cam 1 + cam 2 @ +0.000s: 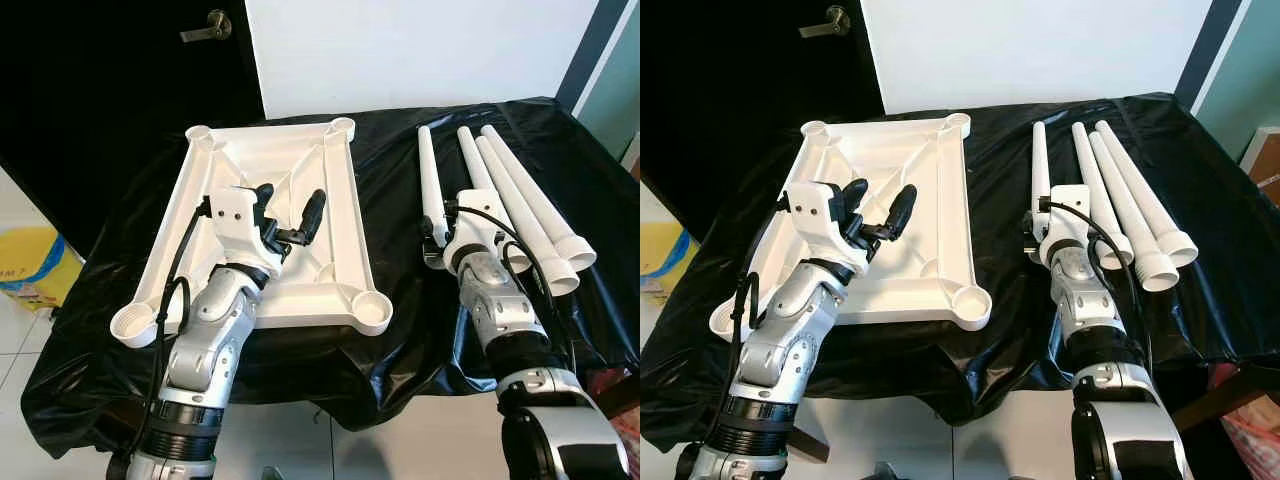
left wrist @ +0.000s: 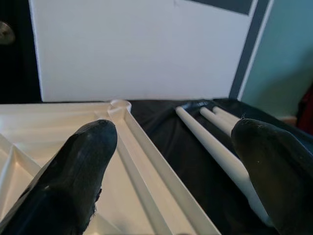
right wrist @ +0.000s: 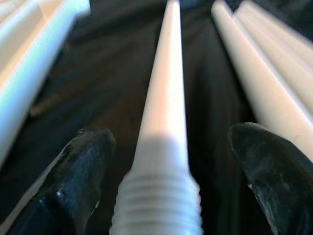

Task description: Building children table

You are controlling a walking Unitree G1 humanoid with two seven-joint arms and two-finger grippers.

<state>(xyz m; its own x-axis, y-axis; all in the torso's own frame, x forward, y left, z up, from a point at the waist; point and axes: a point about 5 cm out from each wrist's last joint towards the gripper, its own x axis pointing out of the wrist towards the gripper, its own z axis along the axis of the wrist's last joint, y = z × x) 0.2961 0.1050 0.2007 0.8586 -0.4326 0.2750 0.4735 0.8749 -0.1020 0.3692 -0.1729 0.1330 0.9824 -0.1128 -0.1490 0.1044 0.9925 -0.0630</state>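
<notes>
Black plastic sheet [image 1: 400, 330] over a work surface, white wall and dark door behind.

Near, at 7 o'clock: left gripper [image 1: 290, 215], fingers spread wide and holding nothing, hovering over the upturned white tabletop [image 1: 330, 170], which lies underside-up with round leg sockets at its corners. Near, at 5 o'clock: right gripper [image 3: 168, 161], fingers apart on either side of the threaded end of a single white table leg [image 1: 428, 175], not closed on it; whether they touch it cannot be told. Just beside, toward 3 o'clock: three more white legs [image 1: 520, 195] lying together, wide ends nearest. Far, at 11 o'clock: door handle [image 1: 205, 27].
</notes>
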